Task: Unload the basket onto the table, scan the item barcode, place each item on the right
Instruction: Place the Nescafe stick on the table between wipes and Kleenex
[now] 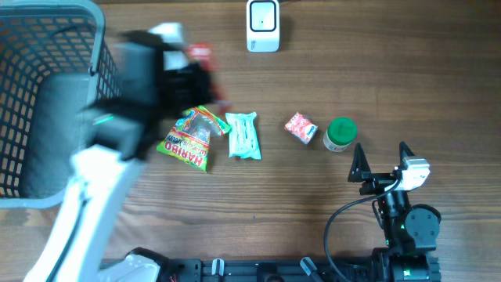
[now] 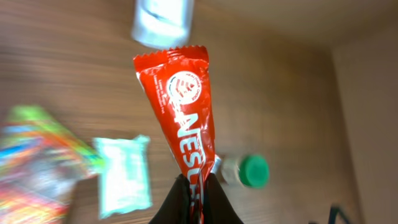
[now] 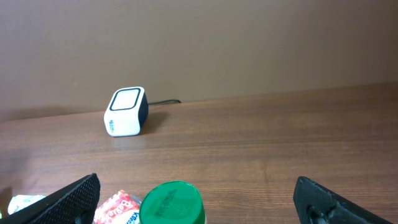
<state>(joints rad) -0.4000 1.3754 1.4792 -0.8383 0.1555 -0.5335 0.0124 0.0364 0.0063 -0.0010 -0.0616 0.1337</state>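
I hold the red sachet [image 2: 183, 112] by its near end in my left hand [image 2: 196, 196], with the fingers pinched tight on the wrapper. The sachet is lifted off the bench [image 1: 391, 63]. Its crimped far end points at the white scanner [image 2: 163, 22], which sits at the far edge of the bench. From overhead, the hand and sachet are a blur, left of the scanner and just right of the grey basket [image 1: 100, 35].

Below the sachet, other things lie in a row across the middle of the bench. At the left is a Haribo bag [image 1: 190, 139]. A pale green packet [image 1: 243, 135] lies just to its right, close enough that I cannot tell whether they touch. Further right, and apart from those, are a small red packet [image 1: 300, 128] and then a green-lidded jar [image 1: 340, 134] just beside it.

My right hand [image 1: 382, 149] is near the jar on its near side. Its fingers are spread wide and hold nothing.
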